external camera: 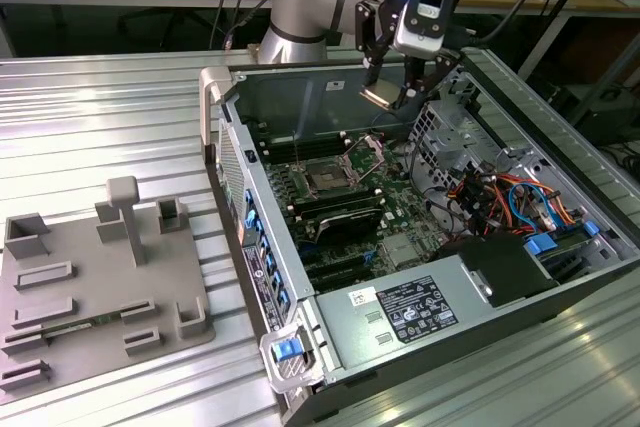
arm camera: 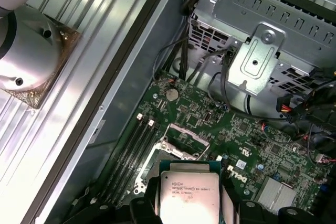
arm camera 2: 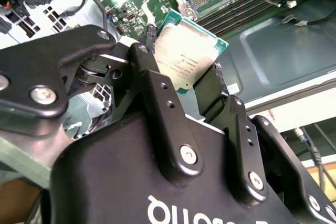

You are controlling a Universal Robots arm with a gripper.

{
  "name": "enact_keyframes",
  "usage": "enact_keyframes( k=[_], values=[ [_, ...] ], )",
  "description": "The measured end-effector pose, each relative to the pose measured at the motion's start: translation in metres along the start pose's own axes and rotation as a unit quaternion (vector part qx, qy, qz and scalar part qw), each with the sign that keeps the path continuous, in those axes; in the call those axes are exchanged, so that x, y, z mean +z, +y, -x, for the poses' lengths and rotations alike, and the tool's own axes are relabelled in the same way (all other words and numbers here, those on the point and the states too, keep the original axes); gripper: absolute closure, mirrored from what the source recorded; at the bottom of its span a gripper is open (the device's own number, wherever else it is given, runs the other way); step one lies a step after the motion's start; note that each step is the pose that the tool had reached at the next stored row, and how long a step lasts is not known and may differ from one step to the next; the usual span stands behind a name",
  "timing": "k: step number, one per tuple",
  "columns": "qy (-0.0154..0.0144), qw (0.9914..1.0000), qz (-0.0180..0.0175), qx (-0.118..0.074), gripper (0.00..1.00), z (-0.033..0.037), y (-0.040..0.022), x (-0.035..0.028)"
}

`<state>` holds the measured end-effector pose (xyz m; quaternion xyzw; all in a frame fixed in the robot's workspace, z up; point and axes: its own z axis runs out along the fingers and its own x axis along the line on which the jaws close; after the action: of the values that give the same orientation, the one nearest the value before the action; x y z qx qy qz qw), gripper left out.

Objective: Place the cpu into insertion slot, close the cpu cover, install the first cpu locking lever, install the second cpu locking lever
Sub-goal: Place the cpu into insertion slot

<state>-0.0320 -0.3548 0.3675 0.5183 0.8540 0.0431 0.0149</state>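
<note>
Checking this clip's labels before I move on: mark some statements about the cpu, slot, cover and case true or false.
1. The gripper grips the cpu between its fingers. True.
2. The cpu sits in the insertion slot. False: the insertion slot is empty, and the cpu hangs above the board.
3. The cpu cover is shut. False: the cpu cover stands raised.
4. The computer case lies open on its side. True.
5. The grey tray lies on the exterior view's right of the case. False: the grey tray lies on the exterior view's left.
</note>
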Motion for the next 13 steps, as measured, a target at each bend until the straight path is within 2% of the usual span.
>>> enact_keyframes(
  k=[4, 6, 13],
  values=[
    [-0.0026, 0.99957, 0.0006, 0.029, 0.45, 0.0000, 0.0000, 0.0001],
    [-0.0044, 0.99880, 0.0009, 0.049, 0.45, 0.0000, 0.0000, 0.0002],
    [-0.0047, 0.99861, 0.0010, 0.052, 0.45, 0.0000, 0.0000, 0.0002]
  ],
)
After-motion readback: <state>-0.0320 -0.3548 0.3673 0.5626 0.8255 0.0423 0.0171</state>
